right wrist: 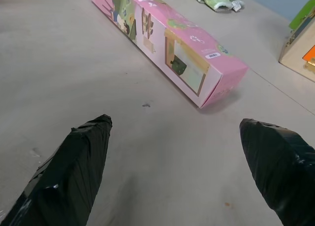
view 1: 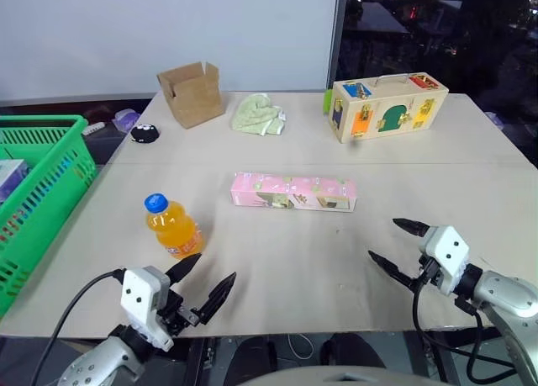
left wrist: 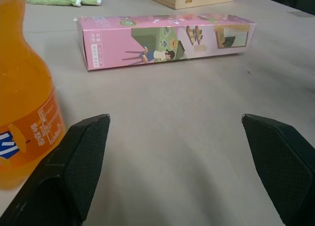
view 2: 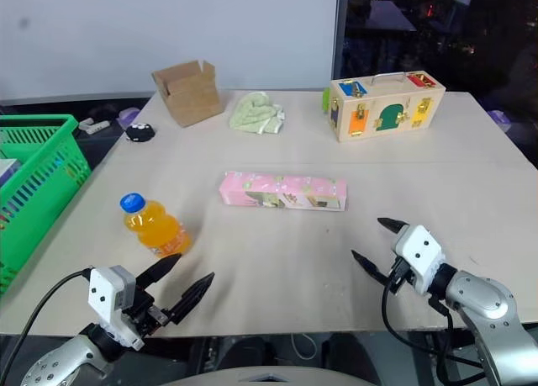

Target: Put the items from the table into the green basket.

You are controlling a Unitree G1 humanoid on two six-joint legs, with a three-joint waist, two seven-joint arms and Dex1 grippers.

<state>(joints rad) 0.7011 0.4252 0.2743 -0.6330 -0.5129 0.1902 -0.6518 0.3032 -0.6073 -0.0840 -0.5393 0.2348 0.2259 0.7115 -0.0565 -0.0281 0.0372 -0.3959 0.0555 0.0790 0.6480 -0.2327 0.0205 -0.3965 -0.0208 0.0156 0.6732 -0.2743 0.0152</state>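
Left eye view: pink carton (view 1: 293,193) flat mid-counter (view 1: 277,268), orange bottle (view 1: 172,227) upright nearer our left side, green basket (view 1: 40,193) at counter's left edge. Our left gripper (view 1: 208,282) just beside bottle, jaws wide, empty. Right gripper (view 1: 395,245) jaws wide, empty.

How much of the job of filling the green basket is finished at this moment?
Part of it looks done: a box is already in the basket. The pink carton lies flat mid-table and the orange drink bottle stands near the left claw; both remain on the table, outside the green basket. Nothing is in hand: the left claw and the right claw are open and empty. Both items are left to move.
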